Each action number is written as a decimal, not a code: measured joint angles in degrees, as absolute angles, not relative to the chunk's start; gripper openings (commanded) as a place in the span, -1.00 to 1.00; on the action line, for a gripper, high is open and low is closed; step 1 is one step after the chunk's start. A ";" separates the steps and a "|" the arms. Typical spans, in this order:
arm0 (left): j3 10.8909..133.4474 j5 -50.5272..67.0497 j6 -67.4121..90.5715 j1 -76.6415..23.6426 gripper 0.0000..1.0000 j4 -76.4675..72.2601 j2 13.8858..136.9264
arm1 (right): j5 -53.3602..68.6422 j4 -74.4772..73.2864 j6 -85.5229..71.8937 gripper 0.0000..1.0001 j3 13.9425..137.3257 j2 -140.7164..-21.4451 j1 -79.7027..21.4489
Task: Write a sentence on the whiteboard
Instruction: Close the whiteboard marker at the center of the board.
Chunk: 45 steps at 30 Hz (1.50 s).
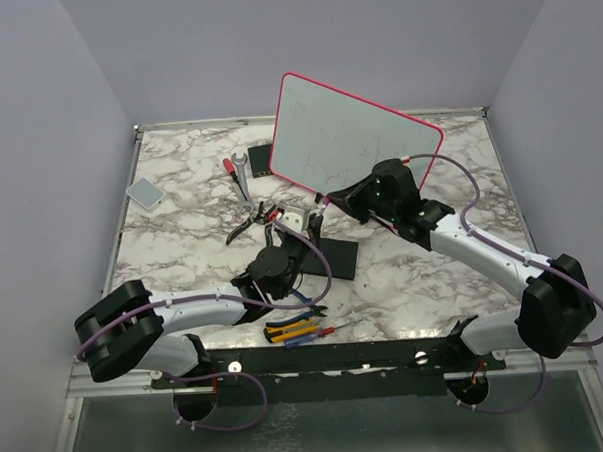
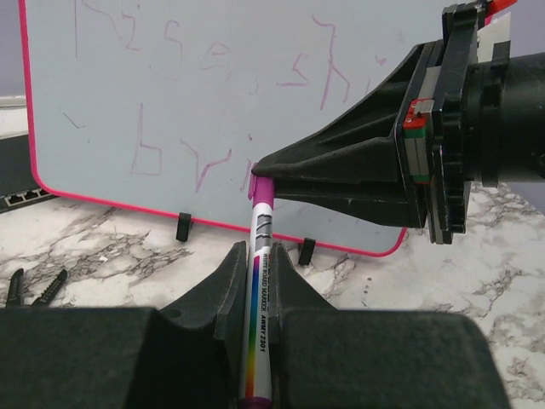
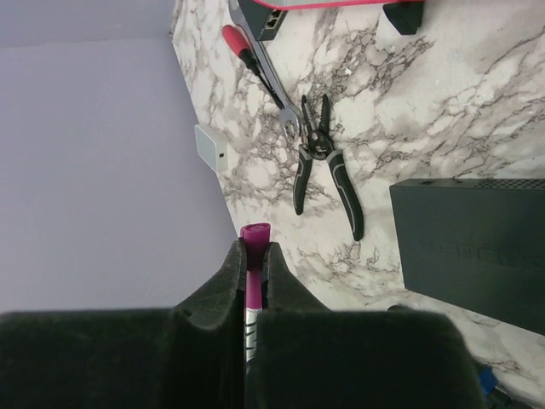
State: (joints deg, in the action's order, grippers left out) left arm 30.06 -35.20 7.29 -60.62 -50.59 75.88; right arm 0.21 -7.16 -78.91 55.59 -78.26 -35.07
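Observation:
The whiteboard (image 1: pixel 353 134) (image 2: pixel 213 102) stands tilted on small black feet at the back of the table, its frame pink-red. Faint pinkish strokes of the sentence (image 2: pixel 213 68) run across it in two rows. A white marker (image 2: pixel 258 290) with a rainbow stripe is held in front of the board's lower edge. My left gripper (image 1: pixel 307 224) (image 2: pixel 258 253) is shut on its barrel. My right gripper (image 1: pixel 327 198) (image 2: pixel 262 175) (image 3: pixel 255 252) is shut on the purple cap end (image 3: pixel 255 233) of the same marker, coming in from the right.
Black pliers (image 1: pixel 249 223) (image 3: pixel 328 170), a wrench (image 1: pixel 241 179) and a red-handled screwdriver (image 1: pixel 229 167) lie left of the board. A flat black slab (image 1: pixel 333 255) (image 3: pixel 477 247) lies mid-table, a grey pad (image 1: pixel 145 192) far left, and small screwdrivers (image 1: pixel 296 331) at the near edge.

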 measured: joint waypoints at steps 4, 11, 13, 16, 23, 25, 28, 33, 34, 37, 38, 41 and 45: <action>30.06 -33.74 7.97 -59.57 -1.00 -52.34 76.09 | -1.32 -5.74 -77.25 -0.99 55.59 -77.65 -35.48; 30.06 -31.14 9.47 -57.65 -1.00 -54.02 76.69 | -4.80 -4.08 -75.40 -0.99 55.59 -77.56 -36.69; 30.06 -30.35 9.85 -57.14 -1.00 -54.24 76.90 | -5.89 -3.92 -74.96 -0.99 55.59 -77.56 -37.04; 30.06 -29.50 10.24 -56.62 -1.00 -54.54 77.19 | -7.44 -3.90 -74.54 -0.99 55.59 -77.56 -37.60; 30.06 -27.77 11.14 -55.53 -1.00 -55.66 78.17 | -10.76 -3.84 -73.87 -0.99 55.59 -77.58 -38.74; 30.06 -27.59 11.20 -55.40 -1.00 -56.18 78.56 | -11.46 -3.84 -73.87 -0.99 55.59 -77.58 -38.94; 30.11 -27.20 11.38 -55.05 -1.00 -57.17 79.37 | -12.12 -3.84 -73.87 -0.99 55.59 -77.58 -39.11; 31.09 -27.81 11.14 -52.07 -1.00 -56.42 82.85 | -6.68 -3.55 -74.02 -0.99 55.59 -77.49 -43.83; 31.09 -27.97 11.27 -51.24 -1.00 -55.92 83.61 | -4.95 -3.53 -73.80 -1.00 55.66 -77.45 -44.91; 31.27 -27.90 11.40 -50.26 -1.00 -55.68 85.01 | -2.26 -3.77 -73.80 -0.99 55.64 -77.45 -46.76; 31.29 -27.88 11.44 -50.26 -1.00 -55.68 85.03 | -1.91 -3.97 -73.91 -0.99 55.64 -77.34 -46.76; 31.48 -27.88 11.55 -50.26 -1.00 -55.99 85.03 | -2.04 -4.38 -74.50 -0.99 54.92 -76.66 -46.68; 31.33 -27.88 11.60 -50.26 -1.00 -56.05 84.51 | -4.95 -7.29 -76.18 -0.96 52.86 -73.43 -46.68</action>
State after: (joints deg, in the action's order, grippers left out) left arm 31.33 -27.88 11.60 -50.26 -56.05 84.51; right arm -4.95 -7.29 -76.18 52.86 -73.43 -46.68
